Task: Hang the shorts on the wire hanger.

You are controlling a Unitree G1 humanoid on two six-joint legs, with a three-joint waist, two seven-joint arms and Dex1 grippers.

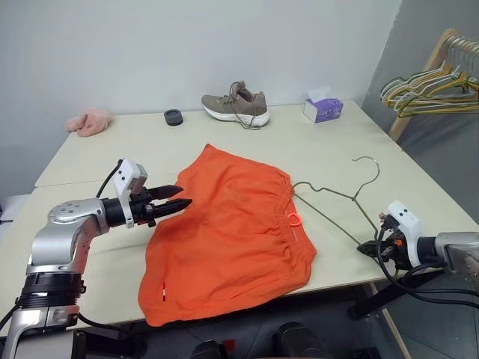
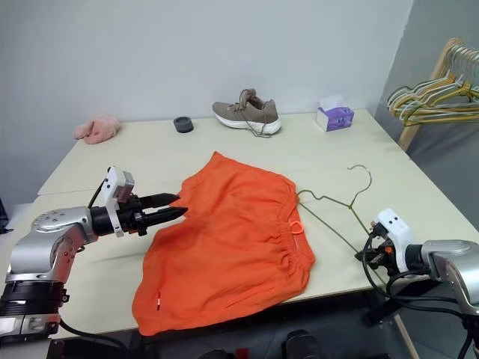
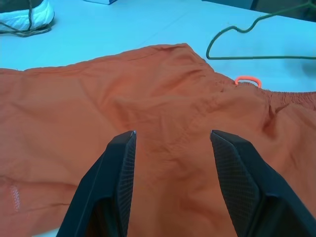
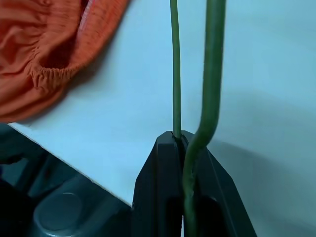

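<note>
Left gripper [image 1: 179, 197]: held low and near level over the counter [image 1: 112, 157], pointing at the left edge of the shorts [image 1: 232, 239]; fingers [image 3: 121, 173] apart, empty.
Right gripper [image 1: 370, 247]: angled down at the counter's near right edge; fingers clamped on the wire hanger [image 1: 337, 196].
Shorts: spread flat mid-counter, waistband toward the hanger.
Wire hanger: held up right of the shorts, hook pointing away.

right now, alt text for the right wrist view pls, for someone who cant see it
The right gripper has its black jaws shut on the thin green wire hanger, whose two wires run away from it over the pale table. The orange shorts, waistband gathered, lie on the table to one side.
</note>
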